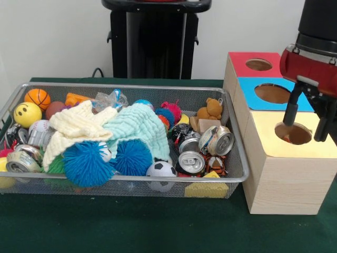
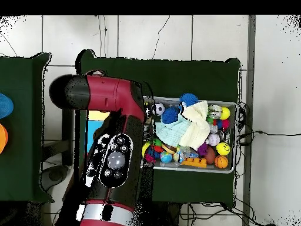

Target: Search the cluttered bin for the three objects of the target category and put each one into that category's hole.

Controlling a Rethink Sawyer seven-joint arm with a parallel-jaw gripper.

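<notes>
Bin [image 1: 234,158] sits crammed while the gripper [image 1: 308,118] hangs over the yellow hole [image 1: 293,133], fingers spread wide, empty (apparently). Risk ahead, I reckon: cloths [image 1: 131,129] hide targets, so a wrong pick.

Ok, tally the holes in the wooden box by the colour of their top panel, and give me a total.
Red panel: 1 hole
Blue panel: 1 hole
Yellow panel: 1 hole
Total: 3 holes. The gripper hangs over the yellow one.

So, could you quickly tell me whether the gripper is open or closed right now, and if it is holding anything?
Gripper: open, jaws spread apart and empty, hanging over the hole in the yellow box.
</notes>
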